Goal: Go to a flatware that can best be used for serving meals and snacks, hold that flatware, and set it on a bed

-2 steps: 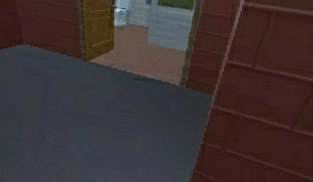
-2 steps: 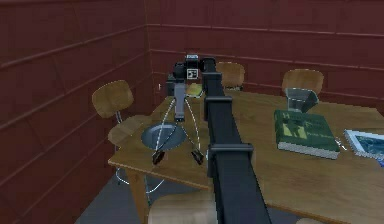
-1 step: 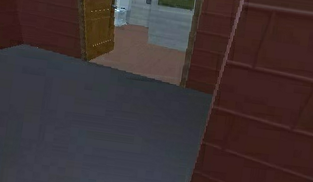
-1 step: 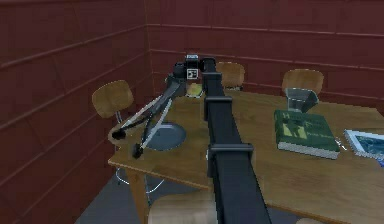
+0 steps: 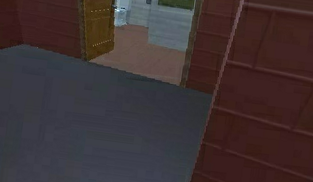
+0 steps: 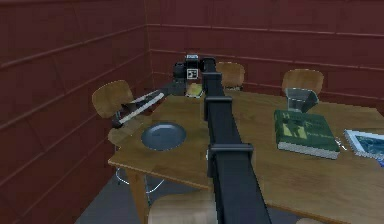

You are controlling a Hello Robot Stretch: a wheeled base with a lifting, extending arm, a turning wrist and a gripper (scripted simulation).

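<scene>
Gripper: the gripper (image 6: 124, 116) is seen at the far end of the arm, its thin fingers stretched to the left over the table's left edge. Whether anything is held cannot be told, as the tabletop and a chair lie behind it.
Arm: the dark arm (image 6: 225, 140) is extended from the near edge out across the table, and two white squares (image 6: 190, 66) are carried at its far end.
Plate: a round grey-blue plate (image 6: 165, 135) is laid flat on the table's left part, just near of the gripper and left of the arm. Whether it is touched cannot be told.
Table: a wooden table (image 6: 300, 178) is set close to the red panelled wall (image 6: 60, 60).
Chairs: one wooden chair (image 6: 108, 97) is placed at the table's left end, behind the gripper. Two more chairs (image 6: 233, 72) are placed along the far side.
Green book: a green book (image 6: 305, 132) is laid flat to the right of the arm, well apart from the plate.
Grey object: a small grey object (image 6: 300, 98) is stood just beyond the book.
Forward view: a dark grey floor (image 5: 70, 118) is bordered by a red wall on the right. At the far end an open wooden door (image 5: 96, 11) is seen beside a doorway, and a white fixture (image 5: 122, 10) is seen in the pale room beyond.
</scene>
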